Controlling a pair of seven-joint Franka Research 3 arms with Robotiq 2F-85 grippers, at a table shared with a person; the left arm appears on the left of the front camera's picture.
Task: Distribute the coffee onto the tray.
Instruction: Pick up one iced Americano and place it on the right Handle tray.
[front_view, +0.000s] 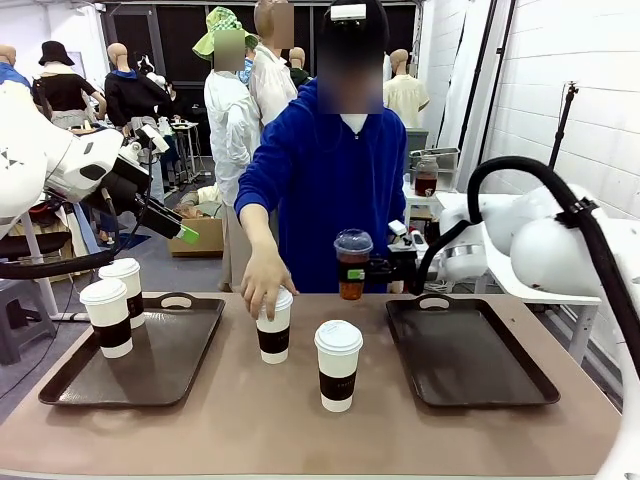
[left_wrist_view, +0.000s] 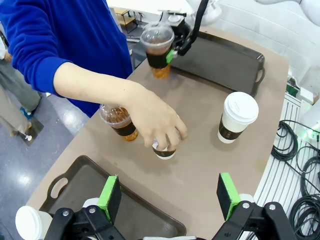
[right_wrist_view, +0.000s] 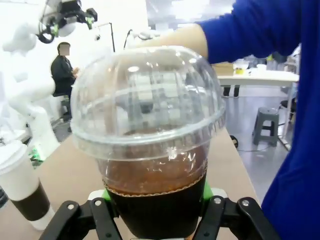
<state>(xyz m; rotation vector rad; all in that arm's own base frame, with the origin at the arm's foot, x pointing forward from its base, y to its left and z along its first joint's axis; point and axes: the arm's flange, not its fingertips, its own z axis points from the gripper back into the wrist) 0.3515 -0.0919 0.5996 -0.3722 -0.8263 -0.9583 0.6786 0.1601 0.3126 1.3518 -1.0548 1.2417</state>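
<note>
Big brown table (front_view: 220, 420) across the middle, a person in a blue top at the far side. Two dark trays with handles on it. The left tray (front_view: 175, 365) carries two paper cups, one (front_view: 107, 318) nearer the robot and one (front_view: 123, 288) just behind it, both upright, white with white lids and dark brown sleeves. The right tray (front_view: 470, 355) shows its whole dark floor.

Between the trays, two more of the same cups: the person's hand (front_view: 262, 283) is clamped over the lid of one (front_view: 273, 330), and the other (front_view: 338, 365) stands alone just beside it, closer to the robot.

Now the clear ones. A dome cup (front_view: 352, 263), brown drink under a clear domed lid, dark band around the middle, is upright in the right gripper (right_wrist_view: 156, 210), jaws clenched on that band, green pads on either side. It hangs off the table near the far edge, just beside the right tray's inner far corner.

In the left wrist view a second dome cup (left_wrist_view: 119, 120) stands on the table behind the person's forearm, near the covered cup.

The left gripper (left_wrist_view: 169, 195) hovers above the left tray's inner edge, jaws spread wide, grasping nothing, well apart from every cup.
</note>
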